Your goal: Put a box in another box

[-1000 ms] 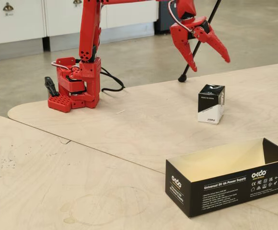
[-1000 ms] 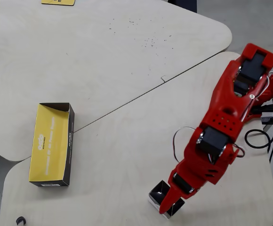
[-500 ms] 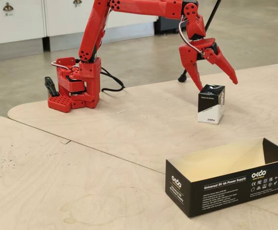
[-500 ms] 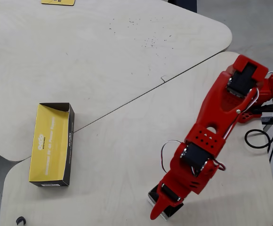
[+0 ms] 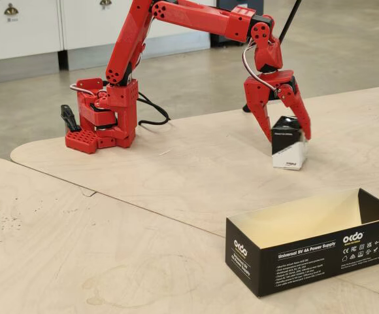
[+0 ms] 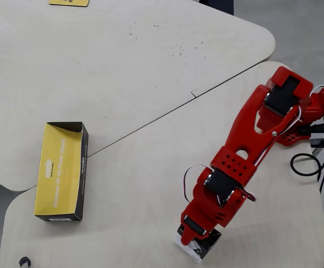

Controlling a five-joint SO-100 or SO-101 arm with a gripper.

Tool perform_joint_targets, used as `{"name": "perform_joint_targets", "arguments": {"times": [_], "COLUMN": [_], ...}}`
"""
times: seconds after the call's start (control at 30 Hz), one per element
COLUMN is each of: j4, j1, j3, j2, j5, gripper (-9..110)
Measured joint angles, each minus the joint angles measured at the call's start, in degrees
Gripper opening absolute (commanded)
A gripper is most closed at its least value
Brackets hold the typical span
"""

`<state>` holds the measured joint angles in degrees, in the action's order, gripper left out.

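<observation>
The small box (image 5: pixel 289 149), black on top and white below, stands on the far plywood table at the right. My red gripper (image 5: pixel 287 137) comes down over it, one finger against each side of its black upper half, shut on it. In the overhead view the gripper (image 6: pixel 195 240) covers most of the small box (image 6: pixel 204 249) near the bottom edge. The long black okdo box (image 5: pixel 310 252) lies open-topped at the front right, with nothing visible inside. In the overhead view it (image 6: pixel 80 167) lies far to the left of the gripper.
The arm's red base (image 5: pixel 104 121) is clamped at the back left, with black cables (image 5: pixel 151 114) trailing behind it. Two plywood tabletops meet at a seam (image 6: pixel 151 120). A yellow item (image 6: pixel 68 2) lies at the top edge in the overhead view.
</observation>
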<state>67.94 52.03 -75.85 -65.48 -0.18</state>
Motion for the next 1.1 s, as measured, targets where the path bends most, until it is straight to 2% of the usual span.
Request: {"name": "perform_joint_targets", "arguments": {"times": [0.2,0.5,0.83,1.1], "j4": [4.39,10.72,-1.76,-9.14], "j1": [-1.76,-15.21,-28.65,-33.49], "j3": [3.87,28.3,40.17,43.59], "j2": [0.0,0.62,10.28,17.75], "j5": [-0.18,-8.7,-12.57,-15.64], "gripper": [12,12,12,12]}}
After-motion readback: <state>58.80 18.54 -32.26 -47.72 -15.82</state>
